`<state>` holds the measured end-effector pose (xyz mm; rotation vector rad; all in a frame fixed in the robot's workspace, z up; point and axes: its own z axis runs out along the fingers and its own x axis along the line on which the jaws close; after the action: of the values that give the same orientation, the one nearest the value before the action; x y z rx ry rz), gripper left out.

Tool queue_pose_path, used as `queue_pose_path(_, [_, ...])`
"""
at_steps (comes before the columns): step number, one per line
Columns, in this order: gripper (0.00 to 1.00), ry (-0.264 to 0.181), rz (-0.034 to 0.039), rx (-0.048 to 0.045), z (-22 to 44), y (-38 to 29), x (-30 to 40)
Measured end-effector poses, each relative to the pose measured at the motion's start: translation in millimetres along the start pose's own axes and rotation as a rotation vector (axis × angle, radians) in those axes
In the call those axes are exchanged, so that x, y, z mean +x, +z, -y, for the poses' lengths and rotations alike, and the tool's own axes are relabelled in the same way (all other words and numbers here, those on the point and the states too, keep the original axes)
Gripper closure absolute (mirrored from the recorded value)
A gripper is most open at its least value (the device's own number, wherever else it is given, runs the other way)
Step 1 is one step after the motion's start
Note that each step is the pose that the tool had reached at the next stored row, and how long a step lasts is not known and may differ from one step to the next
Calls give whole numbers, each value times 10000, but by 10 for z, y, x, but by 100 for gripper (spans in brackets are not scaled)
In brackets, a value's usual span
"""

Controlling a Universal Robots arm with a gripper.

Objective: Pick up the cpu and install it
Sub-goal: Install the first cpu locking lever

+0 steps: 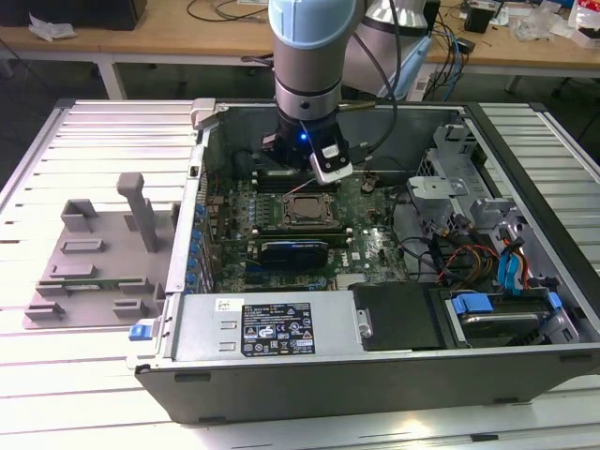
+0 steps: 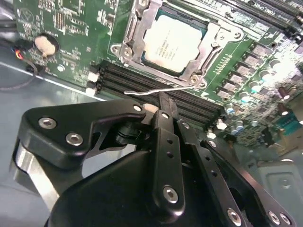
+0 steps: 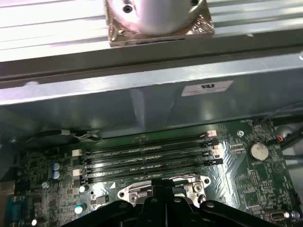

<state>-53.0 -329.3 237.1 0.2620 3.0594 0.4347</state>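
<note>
Pincer (image 2: pixel 163 109) first: in the second wrist view its black fingers (image 2: pixel 166 142) meet in one closed line with nothing between them, the tip hanging just above the thin wire lever (image 2: pixel 161 89) that stands out from a corner of the socket frame (image 2: pixel 130 40); the cpu (image 2: pixel 173 40) lies flat inside that metal frame, silver-grey top showing, seated in the socket and apart from the fingers. Beside the frame run the dark memory slots (image 2: pixel 137 78), directly under the pincer tip; a round coin battery (image 2: pixel 45 44) sits further off on the green motherboard (image 2: pixel 80 28); a row of small capacitors (image 2: pixel 246 90) lines the other side of the socket.

In the first wrist view the same memory slots (image 3: pixel 147 158) lie between the socket frame (image 3: pixel 163 187) and the grey case wall (image 3: pixel 142 99); the coin battery (image 3: pixel 258 151) sits near a board corner.

In the exterior view the arm (image 1: pixel 309 56) reaches down into the open computer case (image 1: pixel 408 344), the cpu (image 1: pixel 306 213) in its socket just beside it; a power supply (image 1: pixel 272 328) fills the near edge; a grey fixture block (image 1: pixel 94 253) rests on the slatted table (image 1: pixel 56 403) towards the exterior view's left, right beside the case.
</note>
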Motion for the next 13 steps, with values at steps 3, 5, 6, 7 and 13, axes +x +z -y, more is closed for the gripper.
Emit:
queue_pose_path(3, [89, 351, 102, 6, 5, 38, -7])
queue_pose_path(5, [89, 440, 129, 7, -7, 53, -5])
queue_pose_path(6, [89, 513, 149, 9, -25, 69, -2])
queue_pose_path(7, [89, 559, 163, 10, -51, 87, 4])
queue_pose_path(13, [89, 730, 223, 57, -108, 169, 19])
